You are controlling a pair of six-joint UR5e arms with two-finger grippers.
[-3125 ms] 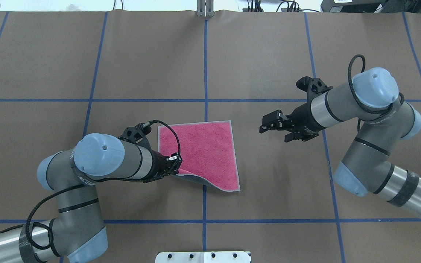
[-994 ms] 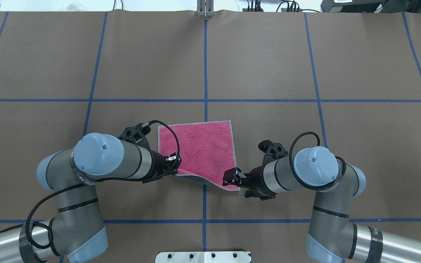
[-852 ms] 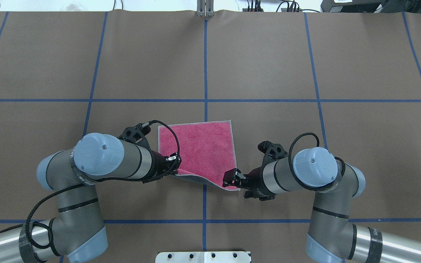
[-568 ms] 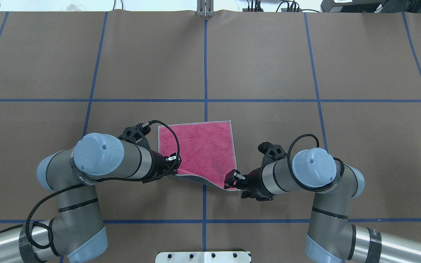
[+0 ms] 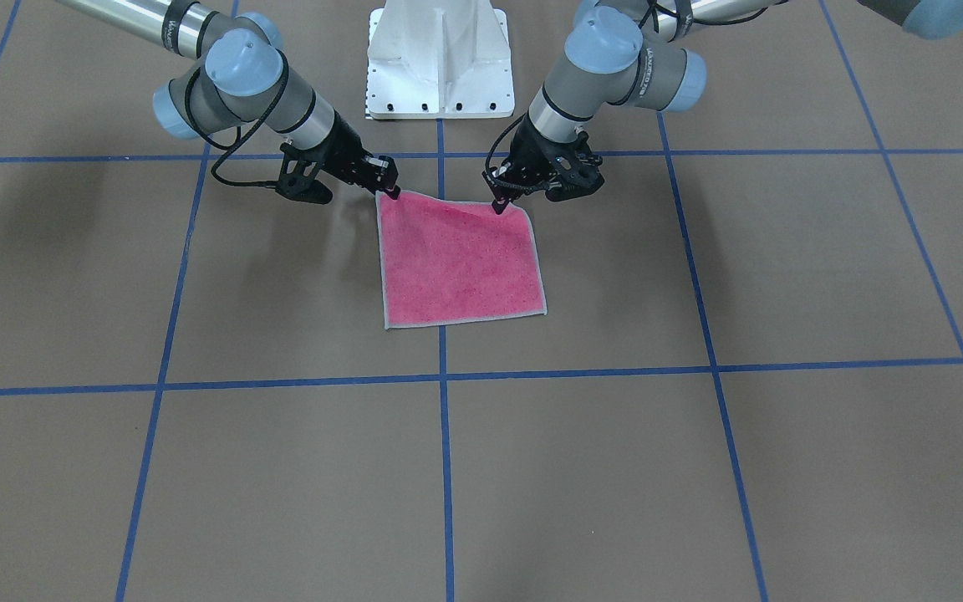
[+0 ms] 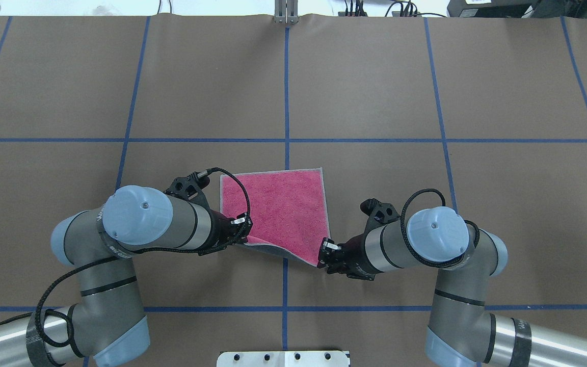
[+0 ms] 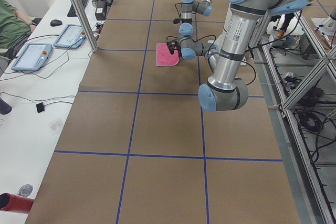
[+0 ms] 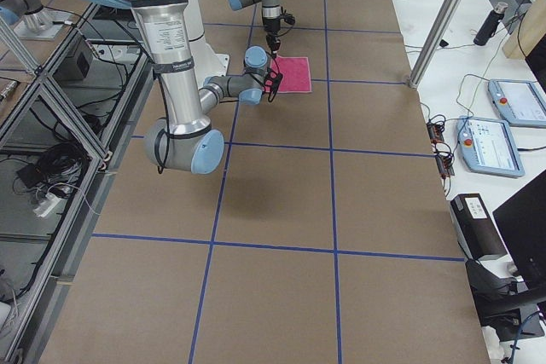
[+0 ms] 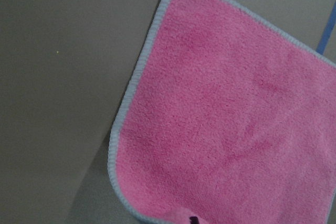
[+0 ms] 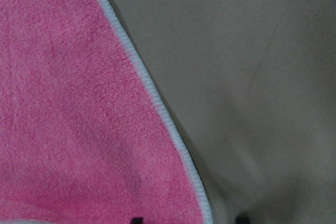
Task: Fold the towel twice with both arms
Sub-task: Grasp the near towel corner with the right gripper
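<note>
towel [image 6: 278, 209] pink-up, near edge lifted | left arm's jaws pinching one near corner, right arm's closing on the other

A robotics lab: brown-covered surface [image 6: 375, 76] gridded with blue tape [image 6: 286, 92], aluminium framing [image 7: 302, 85] alongside, teach pendants [image 8: 488, 144] and keyboard [image 7: 81, 2] on white side benches [image 7: 31, 108], cables trailing, a seated person [image 7: 9, 24] well beyond each end effector.
</note>
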